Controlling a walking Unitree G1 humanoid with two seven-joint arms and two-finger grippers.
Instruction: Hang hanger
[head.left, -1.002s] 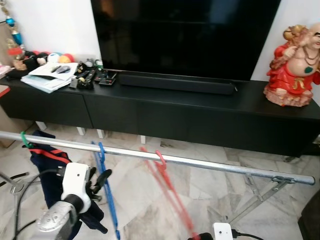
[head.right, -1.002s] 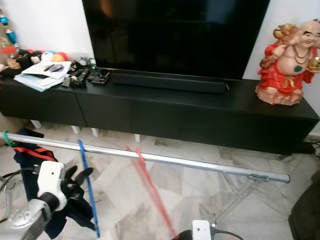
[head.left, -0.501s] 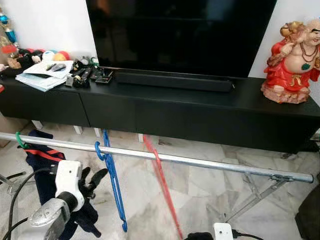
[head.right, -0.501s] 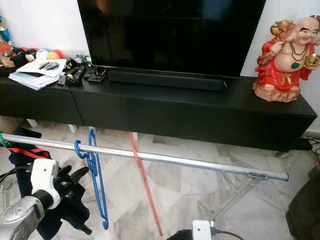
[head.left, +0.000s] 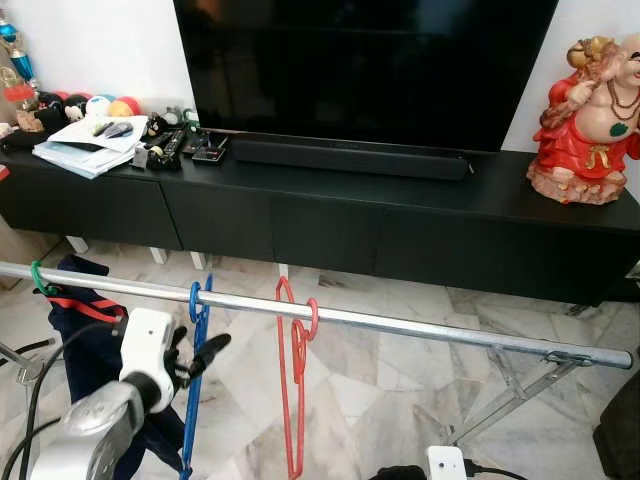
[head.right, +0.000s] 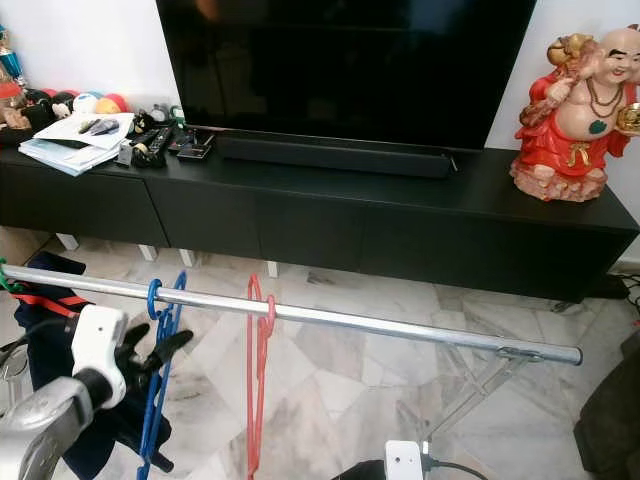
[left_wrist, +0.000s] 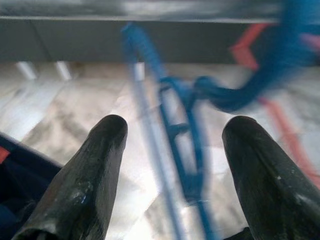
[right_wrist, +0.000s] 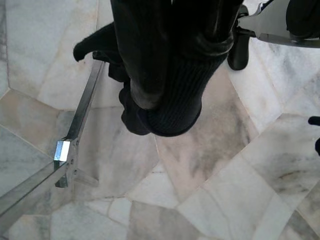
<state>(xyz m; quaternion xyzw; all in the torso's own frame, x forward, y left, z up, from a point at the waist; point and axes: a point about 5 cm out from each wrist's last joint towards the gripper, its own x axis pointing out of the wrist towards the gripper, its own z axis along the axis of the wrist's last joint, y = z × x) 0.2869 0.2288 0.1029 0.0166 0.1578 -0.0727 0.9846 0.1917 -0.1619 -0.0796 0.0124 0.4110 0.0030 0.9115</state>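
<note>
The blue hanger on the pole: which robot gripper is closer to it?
Left. The left gripper is open right beside the blue hanger on the pole. The right gripper hangs low over the floor, away from it.

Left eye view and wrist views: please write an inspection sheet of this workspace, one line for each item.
Surface: marble floor, metal rail across it.
Job's things: red hanger and blue hanger hooked on the rail.
Clutter: dark garment on a green hanger; papers and remotes on the cabinet.
Grippers: left tool open beside the blue hanger; right tool shut on dark cloth.
Cables: black cable by the left arm.
Surroundings: black cabinet, television, red figurine.
</note>
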